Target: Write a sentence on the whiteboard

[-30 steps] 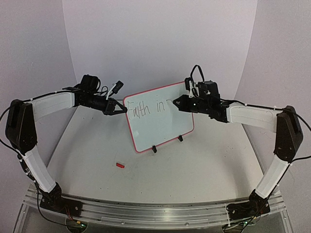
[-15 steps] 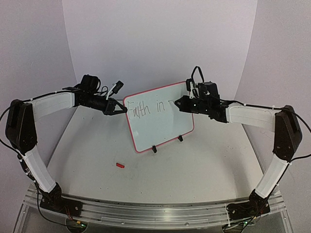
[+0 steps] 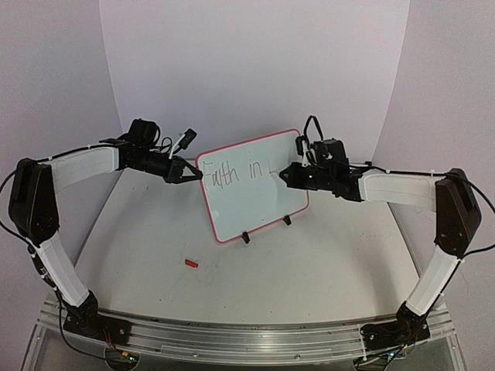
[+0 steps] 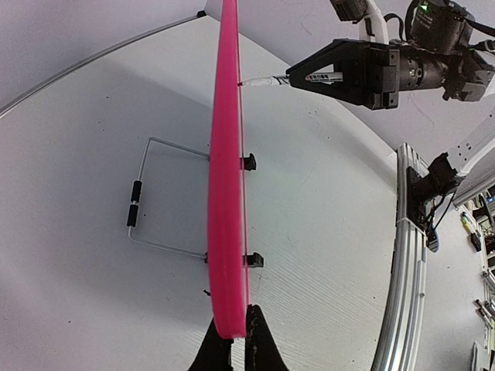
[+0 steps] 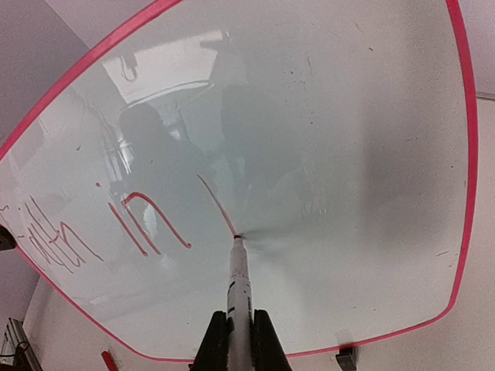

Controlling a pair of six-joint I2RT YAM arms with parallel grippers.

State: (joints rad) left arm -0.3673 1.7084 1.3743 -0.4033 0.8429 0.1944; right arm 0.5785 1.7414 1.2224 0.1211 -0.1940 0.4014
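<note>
The whiteboard (image 3: 255,205) stands propped near the middle of the table (image 3: 325,270), a little toward 12 o'clock, leaning back on a wire stand (image 4: 133,210) with its two black clip feet (image 3: 246,238) along the bottom rim. The left gripper (image 3: 195,175) comes in from 9 o'clock and is clamped on the board's pink rim at the upper left corner. In the left wrist view, the two fingers (image 4: 259,340) pinch the rim from either side, with the board seen edge-on. The right gripper (image 3: 283,171) reaches in from 3 o'clock with its jaws closed around a thin marker (image 5: 240,282), which sticks out straight ahead between the fingers. The marker's tip touches the white surface toward 1 o'clock from the board's centre. The sentence (image 3: 232,174) so far reads "Faith in", written along the top line from the 10 o'clock corner toward 12 o'clock. Just to the right of "in", a single slanted stroke runs down to the marker tip. The rest of the board below that line is unwritten, showing only faint smudges and reflections. A small red cap (image 3: 190,263) lies on the table at about 7 o'clock from the board, well apart from it and from both arms.
</note>
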